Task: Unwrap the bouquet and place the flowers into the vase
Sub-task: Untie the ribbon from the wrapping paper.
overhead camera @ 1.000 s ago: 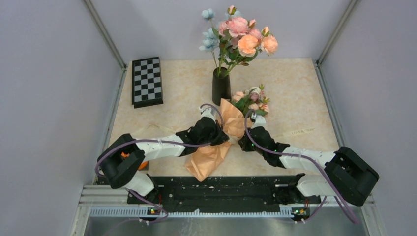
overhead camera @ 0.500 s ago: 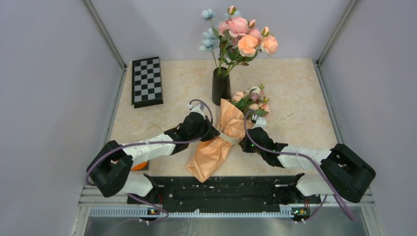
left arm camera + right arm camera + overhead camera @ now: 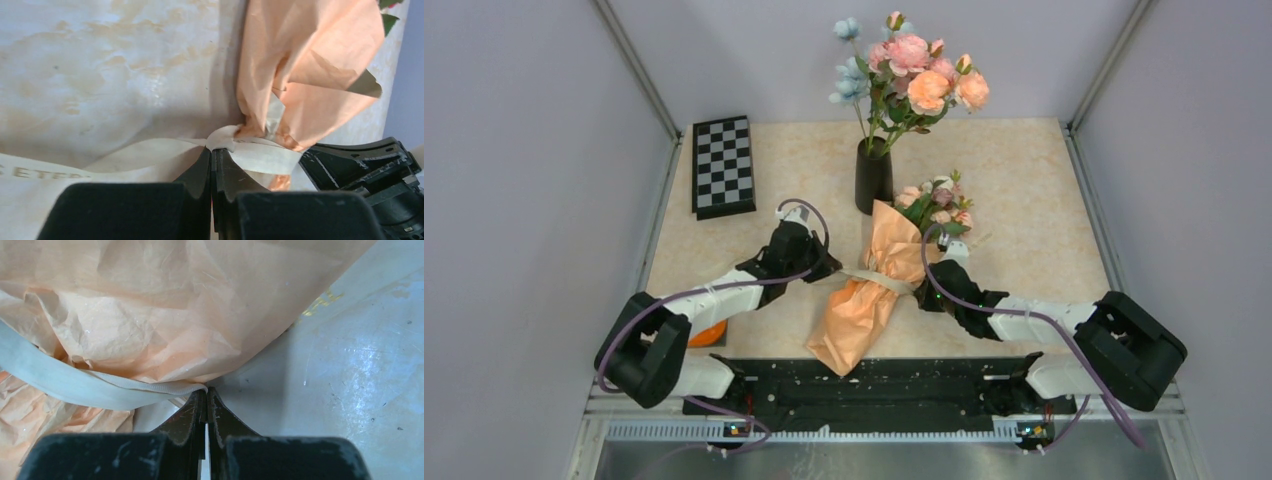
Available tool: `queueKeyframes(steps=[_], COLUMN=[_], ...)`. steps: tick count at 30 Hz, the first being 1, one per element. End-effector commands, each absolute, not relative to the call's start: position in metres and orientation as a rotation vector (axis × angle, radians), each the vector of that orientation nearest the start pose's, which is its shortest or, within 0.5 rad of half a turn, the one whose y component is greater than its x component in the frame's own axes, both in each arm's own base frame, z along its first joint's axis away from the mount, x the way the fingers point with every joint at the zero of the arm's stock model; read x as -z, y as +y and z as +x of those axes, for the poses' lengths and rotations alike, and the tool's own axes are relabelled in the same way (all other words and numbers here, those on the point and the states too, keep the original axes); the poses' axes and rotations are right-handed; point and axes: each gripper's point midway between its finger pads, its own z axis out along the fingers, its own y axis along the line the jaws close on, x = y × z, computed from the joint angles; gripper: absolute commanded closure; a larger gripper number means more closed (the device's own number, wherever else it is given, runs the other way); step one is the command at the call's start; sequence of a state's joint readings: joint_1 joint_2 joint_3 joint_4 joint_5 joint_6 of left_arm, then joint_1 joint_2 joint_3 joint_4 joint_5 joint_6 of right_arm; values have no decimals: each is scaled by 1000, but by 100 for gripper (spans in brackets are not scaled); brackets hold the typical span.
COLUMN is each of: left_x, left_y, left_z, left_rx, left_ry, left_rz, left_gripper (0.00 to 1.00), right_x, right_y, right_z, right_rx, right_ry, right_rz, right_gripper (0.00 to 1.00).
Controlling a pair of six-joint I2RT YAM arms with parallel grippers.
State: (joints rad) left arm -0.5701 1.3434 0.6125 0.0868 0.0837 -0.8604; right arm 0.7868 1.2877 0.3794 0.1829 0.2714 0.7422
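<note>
— What does the left gripper (image 3: 212, 161) have?
— Its jaws are pressed together on a cream ribbon (image 3: 265, 156), right where it bunches.
— And the ribbon?
— It cinches the peach paper of the bouquet (image 3: 300, 60), on the marbled table (image 3: 100, 65).

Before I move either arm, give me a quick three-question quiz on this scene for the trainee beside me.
1. True or false: the left gripper is shut on the cream ribbon.
2. What stands in the black vase? A) nothing B) a tall pink, orange and blue bunch C) one cream rose
3. In a few words: where does the ribbon circle the bouquet?

Key: 1 true. 2 B. 3 Around the waist of its peach paper wrap, with the right gripper shut on the other end.
</note>
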Motion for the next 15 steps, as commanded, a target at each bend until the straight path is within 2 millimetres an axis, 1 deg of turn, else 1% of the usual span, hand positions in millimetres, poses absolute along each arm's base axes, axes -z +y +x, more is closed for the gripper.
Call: queueKeyframes(steps=[1, 5, 8, 15], left_x=[-86, -75, -69, -58], left_y=[-214, -198, -191, -191], left_z=[291, 297, 299, 300], left_rx=[809, 760, 737, 740], left_ry=[2297, 2309, 2322, 2356], left_rz=[-296, -328, -331, -323], left_gripper=[100, 100, 100, 100], right_x=[-16, -15, -14, -15], right_y=[195, 194, 193, 195], right_z=[237, 236, 235, 235], right_rx=[-433, -429, -425, -436], right_ry=[2318, 2322, 2324, 2326], right_rz=[144, 154, 158, 146], right_gripper=[100, 100, 100, 100])
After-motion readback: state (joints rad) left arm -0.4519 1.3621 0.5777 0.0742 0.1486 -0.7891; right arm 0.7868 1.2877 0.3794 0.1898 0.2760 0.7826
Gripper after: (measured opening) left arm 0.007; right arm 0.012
